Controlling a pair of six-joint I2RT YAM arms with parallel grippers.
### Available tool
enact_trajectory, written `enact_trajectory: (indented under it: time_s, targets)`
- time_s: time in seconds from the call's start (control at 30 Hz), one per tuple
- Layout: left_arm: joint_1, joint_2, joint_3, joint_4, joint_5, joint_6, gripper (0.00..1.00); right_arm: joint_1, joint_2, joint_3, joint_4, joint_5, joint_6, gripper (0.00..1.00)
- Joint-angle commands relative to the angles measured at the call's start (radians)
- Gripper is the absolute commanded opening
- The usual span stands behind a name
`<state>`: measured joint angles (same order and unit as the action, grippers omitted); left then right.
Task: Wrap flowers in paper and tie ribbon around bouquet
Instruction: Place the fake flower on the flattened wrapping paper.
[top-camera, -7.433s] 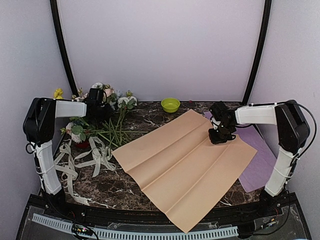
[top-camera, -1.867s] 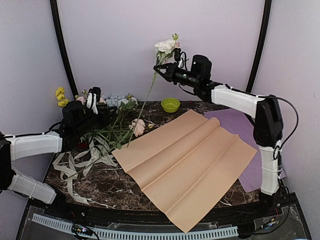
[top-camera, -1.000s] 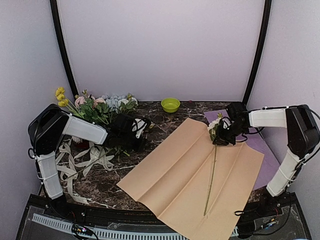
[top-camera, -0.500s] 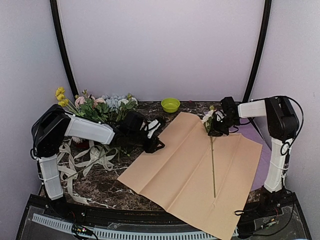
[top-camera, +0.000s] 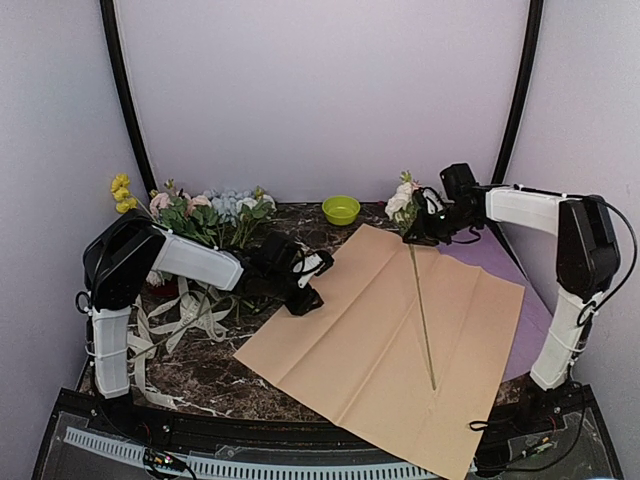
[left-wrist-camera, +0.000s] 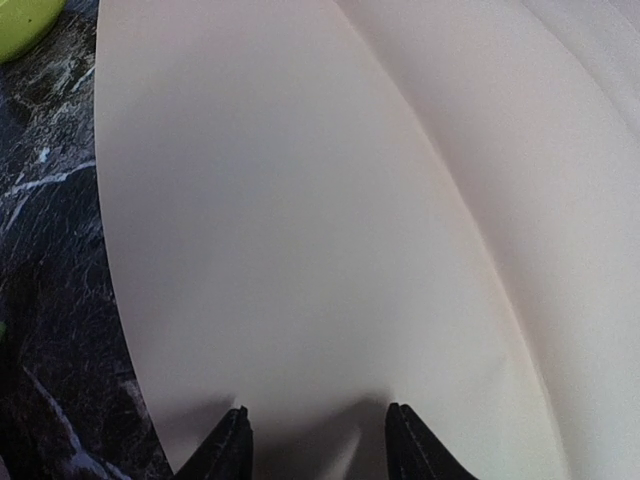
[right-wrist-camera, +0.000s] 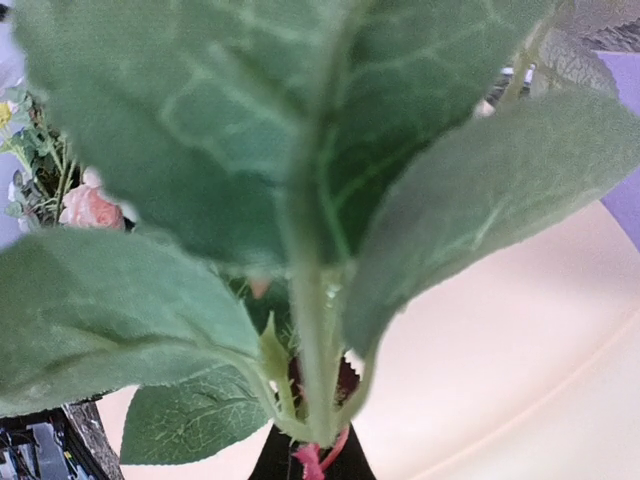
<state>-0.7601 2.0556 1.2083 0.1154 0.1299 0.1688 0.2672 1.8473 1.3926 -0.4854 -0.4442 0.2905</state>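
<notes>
Marble table (top-camera: 222, 380), R claw (top-camera: 425, 232) clamping flower (top-camera: 419, 285), L claw (top-camera: 305, 290) spread on paper (top-camera: 370, 350)

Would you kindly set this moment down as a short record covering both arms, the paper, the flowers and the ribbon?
Left arm: jaws apart, tips at the peach paper's left edge
Right arm: jaws shut on the white flower spray just below its blooms; stem lies across the paper
Other flowers: heaped at back left, off the paper
Ribbon: loose tangle at the left, untied
Purple sheet: right side, partly under the peach paper
</notes>
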Motion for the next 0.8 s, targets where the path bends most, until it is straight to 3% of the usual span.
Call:
enact_trajectory:
  time_s: [0.0,0.2,0.5,0.77]
  targets:
    - [0.003,0.021,-0.01,-0.066,-0.023,-0.001,0.46,0.08,0.045,-0.008,0.067,-0.007,0.05,0.0]
    - [0.004,0.018,-0.003,-0.06,-0.029,0.0,0.46,0.097,0.17,0.031,0.184,0.03,0.172,0.0]
    - [0.004,0.019,-0.007,-0.056,-0.036,0.005,0.45,0.095,0.346,0.229,0.21,0.177,0.213,0.0]
    - [0.004,0.018,-0.004,-0.051,-0.072,0.024,0.46,0.105,0.375,0.276,0.197,0.167,0.18,0.01]
